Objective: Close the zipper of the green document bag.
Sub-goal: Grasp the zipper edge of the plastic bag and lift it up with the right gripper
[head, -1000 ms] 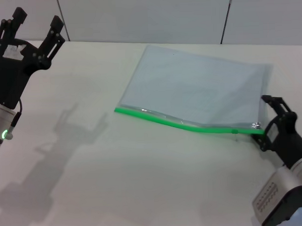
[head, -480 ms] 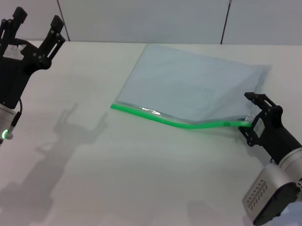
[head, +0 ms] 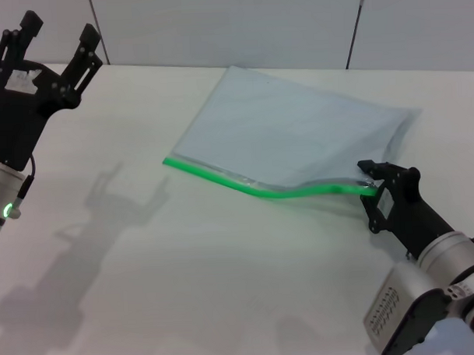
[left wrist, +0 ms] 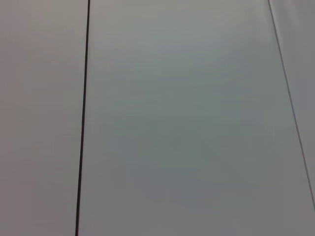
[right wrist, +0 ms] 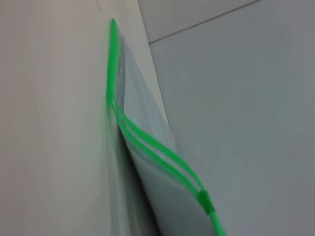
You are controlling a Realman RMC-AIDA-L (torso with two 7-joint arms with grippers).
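Green zipper (head: pixel 257 189) bows where our right gripper (head: pixel 370 195) pinches the bag (head: pixel 298 140) end nearest us; we push level toward the bag's middle. Left of the bag, left gripper (head: pixel 55 40) hangs spread.

A translucent, smooth plastic document bag (head: pixel 298 136) lies on a matt off-white table (head: pixel 185 265). Its zipper (head: pixel 261 191) is glossy bright green plastic. The right gripper (head: pixel 371 194) is matt black, its wrist housing brushed silver.
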